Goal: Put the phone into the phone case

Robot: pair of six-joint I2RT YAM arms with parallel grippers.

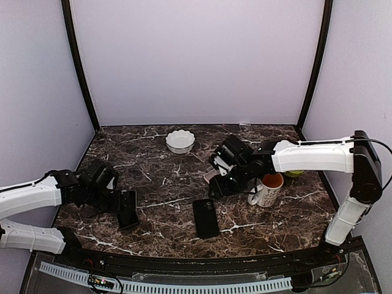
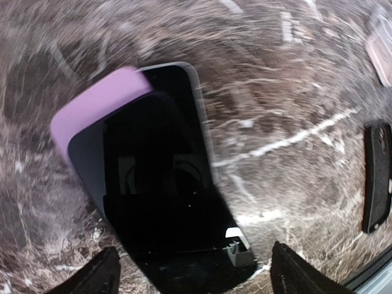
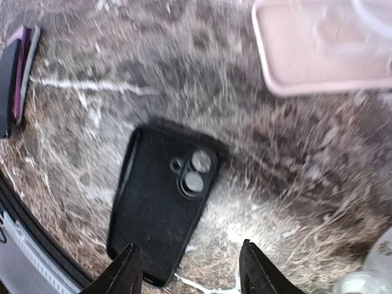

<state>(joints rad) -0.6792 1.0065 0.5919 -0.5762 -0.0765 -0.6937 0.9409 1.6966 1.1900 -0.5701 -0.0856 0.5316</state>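
The black phone (image 1: 206, 218) case lies open side up on the bench (image 1: 165, 239), camera holes showing, left of the mug (image 1: 267, 188) and nearer the front edge. The right end effector (image 3: 190, 246) hangs just above it, fingers apart, gripping nothing. A pink case (image 3: 318, 49) lies just left of the mug. Far left of the mug, the left end effector (image 2: 195, 251) stands wide apart over a dark handset (image 2: 159, 184), screen up.
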